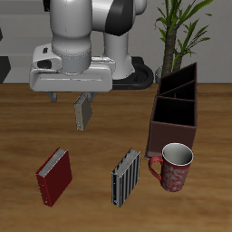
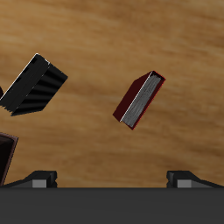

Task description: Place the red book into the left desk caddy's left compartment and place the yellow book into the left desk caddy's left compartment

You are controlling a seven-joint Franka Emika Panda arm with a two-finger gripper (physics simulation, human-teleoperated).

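The red book [image 1: 54,175] stands upright on the table near its front edge; it also shows in the wrist view [image 2: 140,99]. The yellow book [image 1: 83,113], greyish-tan, sits just under my gripper [image 1: 72,97] and is hidden in the wrist view. My gripper [image 2: 112,179] is open, its fingers [image 2: 39,179] wide apart with nothing between them, hovering over the yellow book. The left desk caddy [image 1: 177,111], a long maroon box with black dividers, stands off to the side; a maroon corner of it [image 2: 7,153] shows in the wrist view.
A black-and-white striped book [image 1: 125,175] lies between the red book and a red mug [image 1: 174,167]; it also shows in the wrist view [image 2: 33,85]. The mug stands right before the caddy's near end. A potted plant [image 1: 181,32] stands behind the caddy.
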